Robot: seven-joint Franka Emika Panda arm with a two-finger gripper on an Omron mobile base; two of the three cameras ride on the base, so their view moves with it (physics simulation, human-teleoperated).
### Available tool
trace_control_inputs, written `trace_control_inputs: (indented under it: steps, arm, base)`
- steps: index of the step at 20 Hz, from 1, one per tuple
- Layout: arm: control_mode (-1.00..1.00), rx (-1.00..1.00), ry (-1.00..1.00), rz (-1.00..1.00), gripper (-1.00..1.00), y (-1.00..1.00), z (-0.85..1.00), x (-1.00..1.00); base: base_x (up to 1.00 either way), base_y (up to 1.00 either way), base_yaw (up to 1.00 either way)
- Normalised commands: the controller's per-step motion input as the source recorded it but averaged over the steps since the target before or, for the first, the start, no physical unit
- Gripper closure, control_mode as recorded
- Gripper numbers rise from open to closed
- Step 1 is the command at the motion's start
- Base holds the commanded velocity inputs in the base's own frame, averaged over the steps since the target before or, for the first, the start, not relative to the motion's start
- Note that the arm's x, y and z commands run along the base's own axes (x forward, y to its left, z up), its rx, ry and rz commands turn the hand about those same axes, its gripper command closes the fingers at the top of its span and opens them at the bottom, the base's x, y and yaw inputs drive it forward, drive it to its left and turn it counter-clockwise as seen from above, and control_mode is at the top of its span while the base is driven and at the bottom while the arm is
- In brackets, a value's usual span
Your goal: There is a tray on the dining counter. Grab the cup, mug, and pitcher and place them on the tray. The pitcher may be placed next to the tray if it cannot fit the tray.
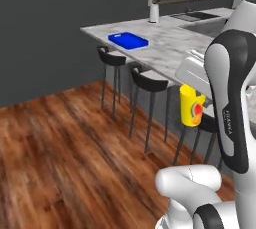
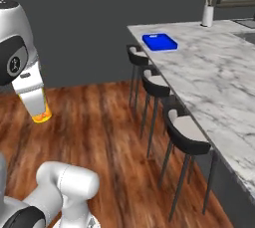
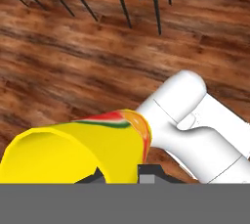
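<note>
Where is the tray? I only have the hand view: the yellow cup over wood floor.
Observer: The tray lies on the counter, near its far end.
Operator: Anything on it?
Observer: No, both base views show its blue inside bare.
Operator: Is the cup over the counter?
Observer: No. In the right base view the cup hangs over the floor, on the stools' side and well apart from the counter.
</note>
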Motion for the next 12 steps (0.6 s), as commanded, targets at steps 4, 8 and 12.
trace_control_inputs:
  steps: [4,8,12]
  arm:
    - [1.00,0.00,0.00,0.00,1.00,0.00,0.00,0.00]
    - [1.00,0.00,0.00,0.00,1.00,0.00,0.00,0.00]
    - [1.00,0.00,0.00,0.00,1.00,0.00,0.00,0.00]
  base:
    - [0.66,1.00,-0.42]
    - [0.65,1.00,-0.45]
    - [0.69,1.00,-0.47]
